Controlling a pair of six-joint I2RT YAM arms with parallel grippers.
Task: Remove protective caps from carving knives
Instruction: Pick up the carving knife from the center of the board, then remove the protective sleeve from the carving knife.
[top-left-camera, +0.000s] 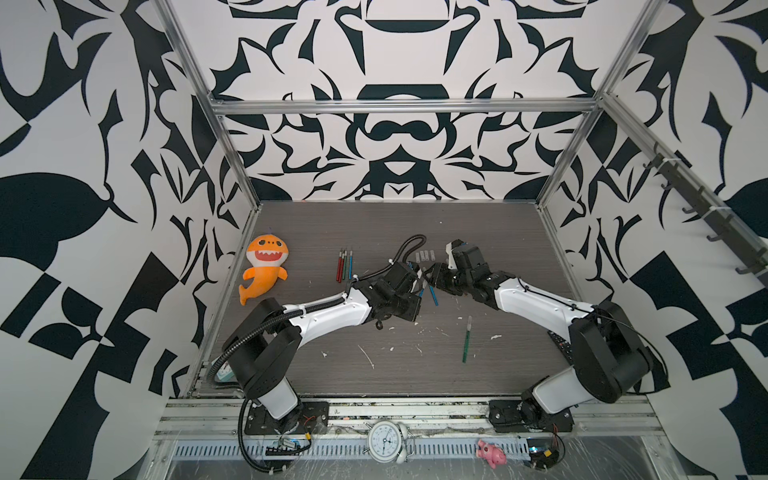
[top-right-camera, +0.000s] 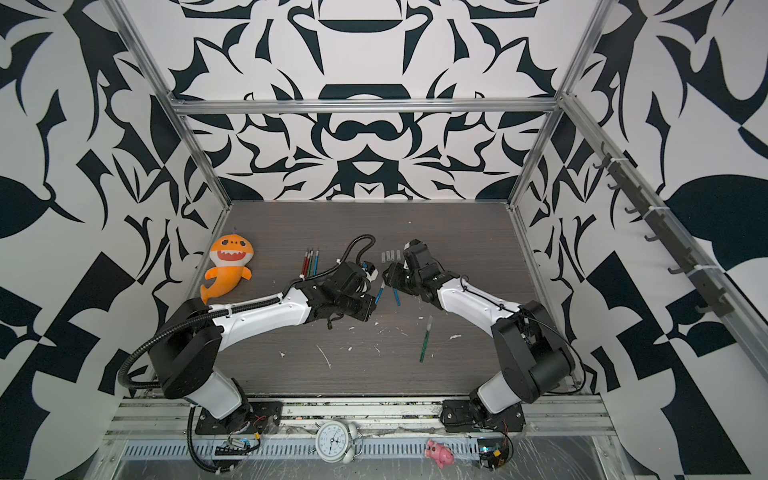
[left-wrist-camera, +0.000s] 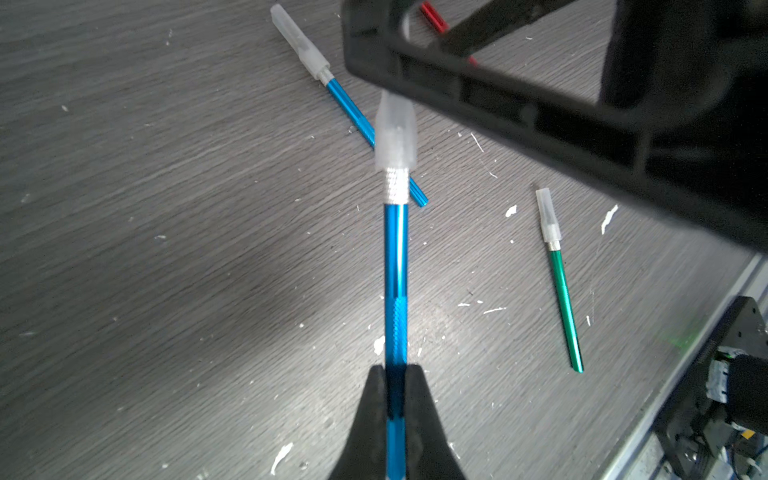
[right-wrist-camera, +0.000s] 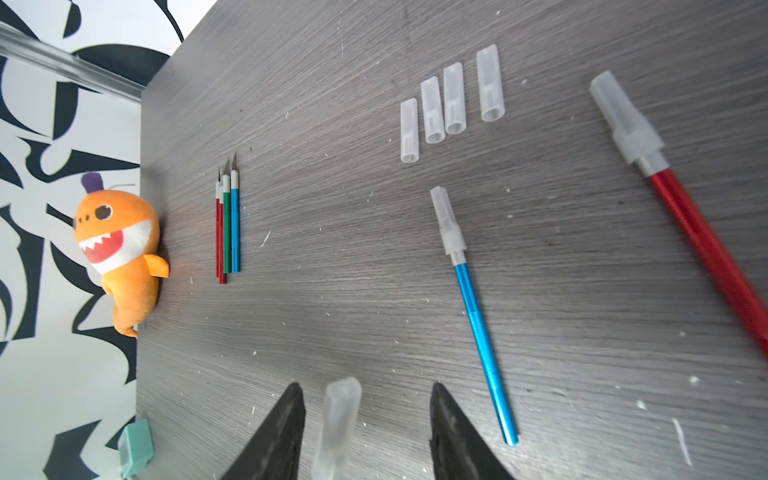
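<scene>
Our left end effector (left-wrist-camera: 395, 374) is pressed tight on the rear handle of a blue knife (left-wrist-camera: 395, 257), held above the desk (top-left-camera: 374, 224) near its middle. In both top views the knife's long axis runs from 7 to 1 o'clock, its cap (left-wrist-camera: 395, 133) leading toward 1. Our right end effector (right-wrist-camera: 366, 388) stands spread around the cap, with a gap on each side. We judge the cap light, slick and squashable: pinch its thicker base and pull along the axis.

The left gripper (top-right-camera: 375, 300) holds a blue knife (top-right-camera: 380, 291) over the bench (top-right-camera: 457, 232). A green knife (top-right-camera: 425, 340) lies nearer the front. An orange toy shark (top-right-camera: 226, 270) lies by the wall.
</scene>
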